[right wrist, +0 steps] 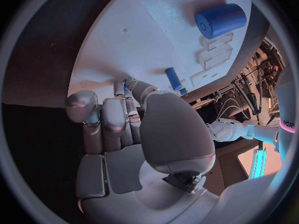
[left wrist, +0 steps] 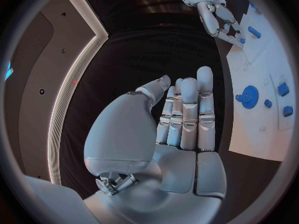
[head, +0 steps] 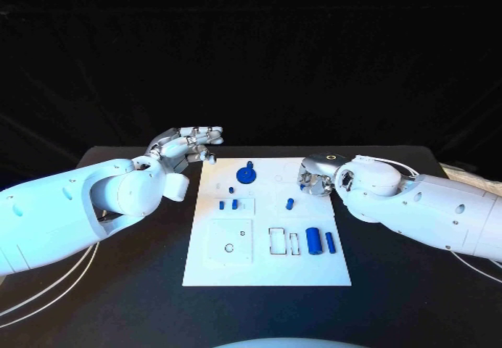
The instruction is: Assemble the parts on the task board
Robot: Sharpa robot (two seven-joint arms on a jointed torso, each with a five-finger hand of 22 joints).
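task board (head: pixel 267 268) lay centre frame, flat white plate | blue gear (head: pixel 247 175) upper part, cylinder (head: pixel 313 237) lower right | left hand (head: pixel 188 147) fingers straight, holding nothing | right hand (head: pixel 314 177) grip: cannot tell

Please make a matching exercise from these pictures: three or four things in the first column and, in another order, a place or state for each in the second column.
Things:
1. blue gear
2. thick blue cylinder
3. left hand
4. right hand

Places or states:
A. over the board's right edge
B. far end of the board, near the middle
C. off the board's far left corner, holding nothing
D. near right part of the board

Pairs: 1-B, 2-D, 3-C, 4-A
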